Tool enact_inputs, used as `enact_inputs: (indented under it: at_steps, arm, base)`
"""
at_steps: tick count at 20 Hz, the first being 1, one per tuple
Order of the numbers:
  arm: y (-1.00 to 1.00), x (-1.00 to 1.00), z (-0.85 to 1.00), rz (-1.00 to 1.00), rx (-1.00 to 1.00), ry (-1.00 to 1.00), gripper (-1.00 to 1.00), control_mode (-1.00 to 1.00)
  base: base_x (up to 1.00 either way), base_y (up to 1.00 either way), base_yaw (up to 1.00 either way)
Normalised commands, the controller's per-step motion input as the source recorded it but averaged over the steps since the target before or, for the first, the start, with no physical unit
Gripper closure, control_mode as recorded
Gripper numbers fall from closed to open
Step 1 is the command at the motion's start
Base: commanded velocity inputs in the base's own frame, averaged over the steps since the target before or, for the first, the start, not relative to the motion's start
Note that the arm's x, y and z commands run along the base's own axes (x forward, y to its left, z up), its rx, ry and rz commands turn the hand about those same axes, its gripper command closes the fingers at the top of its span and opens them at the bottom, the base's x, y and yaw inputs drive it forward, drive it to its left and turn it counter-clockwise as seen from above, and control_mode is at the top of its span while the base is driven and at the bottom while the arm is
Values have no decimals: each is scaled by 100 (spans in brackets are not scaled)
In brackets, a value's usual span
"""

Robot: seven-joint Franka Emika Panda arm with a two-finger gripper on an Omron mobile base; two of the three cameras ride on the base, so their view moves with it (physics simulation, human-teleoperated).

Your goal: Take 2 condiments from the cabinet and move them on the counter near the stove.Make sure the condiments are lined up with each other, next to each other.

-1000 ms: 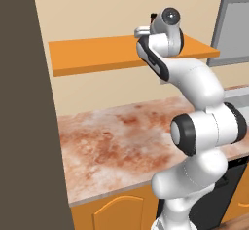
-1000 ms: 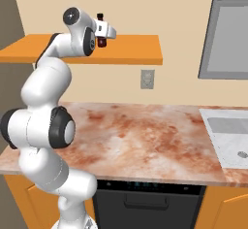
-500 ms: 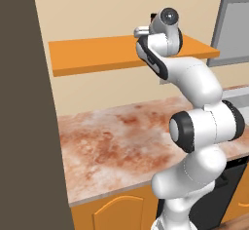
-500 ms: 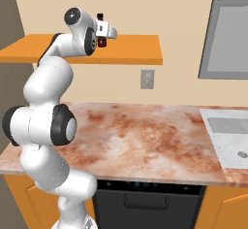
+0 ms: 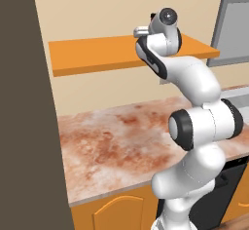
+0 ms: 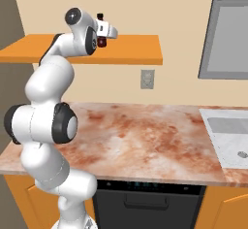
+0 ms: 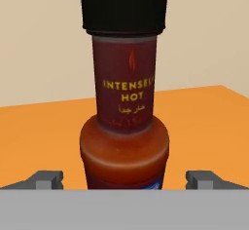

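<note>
Sauce bottle (image 7: 124, 126) upright on the orange shelf (image 5: 97, 53), dark red with a black cap (image 7: 124, 5) and yellow lettering reading "INTENSELY HOT" partly visible on the neck. Close in front of the hand camera, centred between the two fingertips (image 7: 46, 179), which stand wide apart on either side of the bottle's bulging lower body. Gripper (image 7: 124, 180) spread wide, holding nothing; no contact visible between tips and glass. In the right base view, bottle (image 6: 101, 41) seen as a small dark red shape tucked just beside the white hand, black cap peeking above it, standing toward the middle of the shelf's length. In the left base view, hand (image 5: 143, 30) raised to shelf height, reaching over the shelf's right part toward the beige wall; bottle itself mostly hidden there by the arm.

Below the shelf, mottled reddish-brown and white counter (image 6: 145, 136) running left to right, over orange cupboard fronts (image 5: 116, 212). Black oven front (image 6: 145, 204) under the counter's near edge, directly ahead of the base. Pale sink basin (image 6: 227, 136) set in the counter's far right. Wall outlet (image 6: 147, 79) on the beige wall beneath the shelf's right end. Grey-framed window on the wall at upper right. Pepper mill not made out from these angles.
</note>
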Motion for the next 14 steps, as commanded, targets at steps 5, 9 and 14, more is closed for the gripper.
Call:
enact_inputs:
  at_steps: [5, 9, 14]
  arm:
    - [0, 10, -2, -1, 0, 0, -100, -100]
    - [0, 9, 0, -1, 0, 0, -100, -100]
    - [0, 1, 0, 0, 0, 0, -100, -100]
  base:
    - [0, 0, 0]
    - [0, 0, 0]
    - [0, 0, 0]
